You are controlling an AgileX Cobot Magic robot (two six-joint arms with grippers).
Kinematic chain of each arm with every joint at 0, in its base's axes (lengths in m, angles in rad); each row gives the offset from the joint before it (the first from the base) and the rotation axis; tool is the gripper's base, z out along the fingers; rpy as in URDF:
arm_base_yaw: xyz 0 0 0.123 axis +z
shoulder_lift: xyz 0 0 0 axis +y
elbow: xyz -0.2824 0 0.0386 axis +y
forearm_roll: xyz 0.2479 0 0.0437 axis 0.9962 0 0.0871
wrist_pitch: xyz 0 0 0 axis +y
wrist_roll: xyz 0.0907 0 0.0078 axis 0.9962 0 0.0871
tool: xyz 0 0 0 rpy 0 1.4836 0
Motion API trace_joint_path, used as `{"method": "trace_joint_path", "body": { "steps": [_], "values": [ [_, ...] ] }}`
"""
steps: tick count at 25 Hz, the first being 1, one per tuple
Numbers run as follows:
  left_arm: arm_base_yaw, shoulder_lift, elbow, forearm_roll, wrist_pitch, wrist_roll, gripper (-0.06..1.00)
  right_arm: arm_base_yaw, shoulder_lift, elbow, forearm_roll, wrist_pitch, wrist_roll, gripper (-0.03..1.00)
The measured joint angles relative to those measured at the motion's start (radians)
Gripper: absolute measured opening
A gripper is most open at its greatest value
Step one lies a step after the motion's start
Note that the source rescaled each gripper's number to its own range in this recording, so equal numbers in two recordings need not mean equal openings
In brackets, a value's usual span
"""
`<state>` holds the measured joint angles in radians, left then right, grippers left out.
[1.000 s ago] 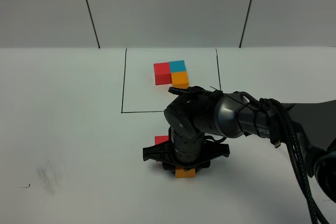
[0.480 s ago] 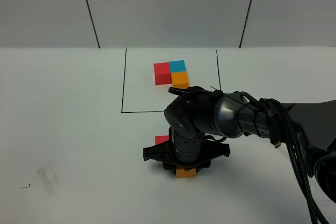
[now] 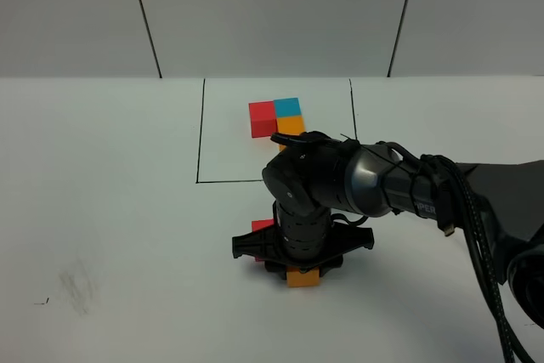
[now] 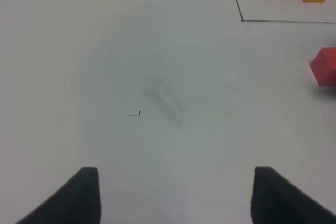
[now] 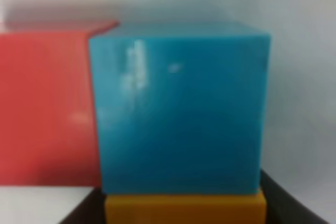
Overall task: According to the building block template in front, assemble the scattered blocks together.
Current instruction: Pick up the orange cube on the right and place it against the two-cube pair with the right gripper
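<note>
**Three cubes bunched under my right arm**

On my feed the left gripper sits spread over bare table. Mid-table the red block, blue block and orange block sit touching, glossy and square-on. Right gripper: can't tell its grip. Template sits framed behind.

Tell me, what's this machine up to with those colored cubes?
It copies the building block template, a red, blue and orange cluster inside a drawn frame. The right gripper is down over the loose cubes; its camera shows the blue cube beside the red cube, with the orange cube against it. The left gripper waits open over bare table.
</note>
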<state>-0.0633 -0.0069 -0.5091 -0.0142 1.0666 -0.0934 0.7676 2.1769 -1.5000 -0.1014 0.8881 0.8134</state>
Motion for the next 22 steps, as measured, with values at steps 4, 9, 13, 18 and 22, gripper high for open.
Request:
{"method": "trace_joint_path", "body": {
  "steps": [4,9,13,18,22],
  "values": [
    [0.000,0.000,0.000,0.000,0.000,0.000,0.96,0.000,0.000,-0.014,-0.001,0.014,-0.001,0.02],
    [0.000,0.000,0.000,0.000,0.000,0.000,0.96,0.000,0.000,-0.014,-0.001,0.011,-0.003,0.02],
    [0.000,0.000,0.000,0.000,0.000,0.000,0.96,0.000,0.006,-0.014,-0.003,0.006,-0.009,0.02],
    [0.000,0.000,0.000,0.000,0.000,0.000,0.96,0.000,0.028,-0.014,-0.003,0.000,-0.010,0.02],
    [0.000,0.000,0.000,0.000,0.000,0.000,0.96,0.000,0.028,-0.014,-0.003,0.000,-0.010,0.02]
  ]
}}
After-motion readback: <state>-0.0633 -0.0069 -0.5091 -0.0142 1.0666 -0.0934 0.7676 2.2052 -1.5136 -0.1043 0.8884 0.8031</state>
